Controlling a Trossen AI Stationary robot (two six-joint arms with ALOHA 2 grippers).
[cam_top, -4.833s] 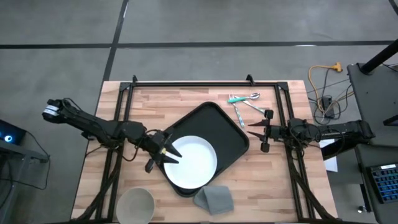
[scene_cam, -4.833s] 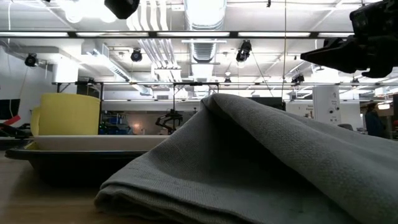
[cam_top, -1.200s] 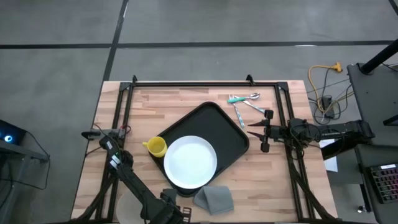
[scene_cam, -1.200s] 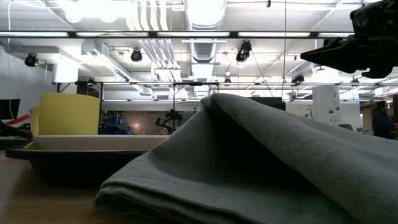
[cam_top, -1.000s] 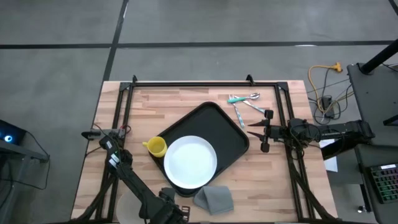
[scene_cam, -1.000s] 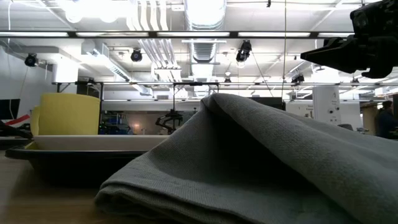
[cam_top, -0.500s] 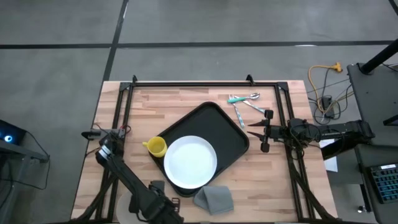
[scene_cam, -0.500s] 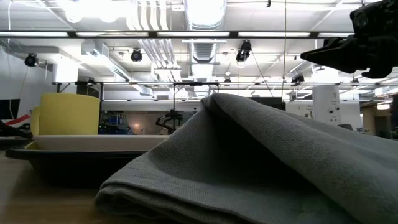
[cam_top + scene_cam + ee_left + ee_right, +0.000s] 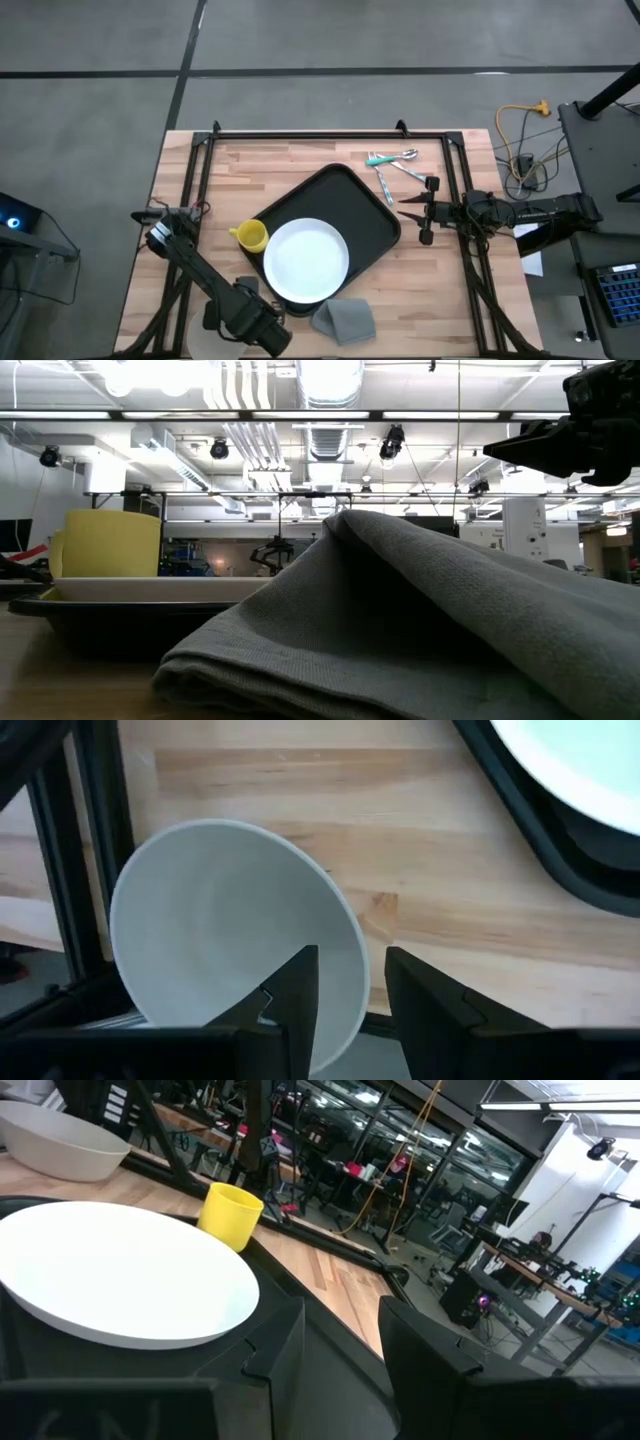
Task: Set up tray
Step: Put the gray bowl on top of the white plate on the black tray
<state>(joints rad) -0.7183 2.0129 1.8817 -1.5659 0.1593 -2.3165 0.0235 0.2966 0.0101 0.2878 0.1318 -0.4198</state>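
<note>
- Large flat black rectangular tray (image 9: 345, 200) with rounded corners sits mid-table on the light wooden tabletop (image 9: 290, 165), turned at an angle.
- Round white plate (image 9: 306, 259) lies on the tray's near-left part; that step looks done.
- Small yellow cup (image 9: 250, 236) stands on the tray, at its left corner beside the plate; judged done.
- Folded grey cloth napkin (image 9: 343, 319) lies at the near table edge; one corner seems to meet the tray's rim, hard to tell.
- Teal-handled metal cutlery (image 9: 392, 160) lies on the wood beyond the tray's far right corner, clear of it.
- White round bowl (image 9: 235, 935) sits at the near left table corner, off the tray.
- Left gripper (image 9: 262, 325) is low over that corner; in the left wrist view (image 9: 350, 1005) its fingers are a narrow gap apart, straddling the bowl's rim, nothing clamped. Judged step in hand: picking up the bowl.
- Right gripper (image 9: 420, 212) waits just off the tray's right edge, fingers spread, empty.
- Progress guess: early to mid; plate and cup are placed, while bowl, cutlery and napkin are left.
</note>
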